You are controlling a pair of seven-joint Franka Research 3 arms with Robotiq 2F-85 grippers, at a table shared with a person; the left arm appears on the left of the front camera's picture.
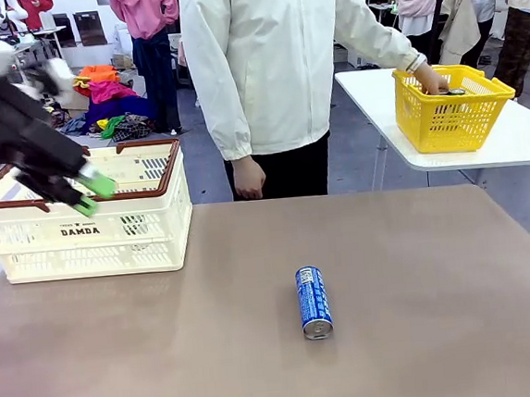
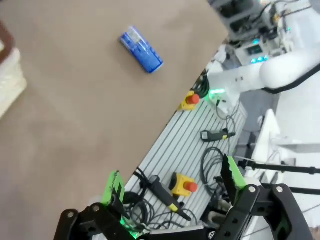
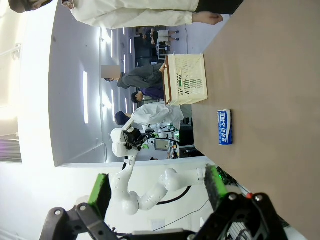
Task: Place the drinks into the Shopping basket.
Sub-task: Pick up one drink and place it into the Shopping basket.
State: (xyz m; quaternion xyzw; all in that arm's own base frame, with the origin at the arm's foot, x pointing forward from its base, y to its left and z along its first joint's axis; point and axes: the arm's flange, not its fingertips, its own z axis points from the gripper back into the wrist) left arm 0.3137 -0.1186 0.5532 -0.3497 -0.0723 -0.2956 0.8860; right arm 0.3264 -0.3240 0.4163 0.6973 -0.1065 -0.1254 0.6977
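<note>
Left gripper (image 1: pixel 94 196) jaws spread wide and empty, hanging by the near rim of the cream-white latticed plastic basket with dark brown rim (image 1: pixel 103 153) at the table's left; right gripper (image 3: pixel 157 179) also spread, holding nothing. Slim blue drink can with white text and silver top (image 1: pixel 314 302) lies on its side mid brown tabletop (image 1: pixel 438 267), well apart from that basket; person's hand (image 1: pixel 431 80) is inside a yellow plastic basket (image 1: pixel 453 122) on the white side table (image 1: pixel 520 144)

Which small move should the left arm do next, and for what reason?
Probably bring the left gripper away from the basket and toward the blue can. The can lies on its side in the middle of the table, untouched, and the fingers are open and empty, so reaching for it seems the natural step.
</note>
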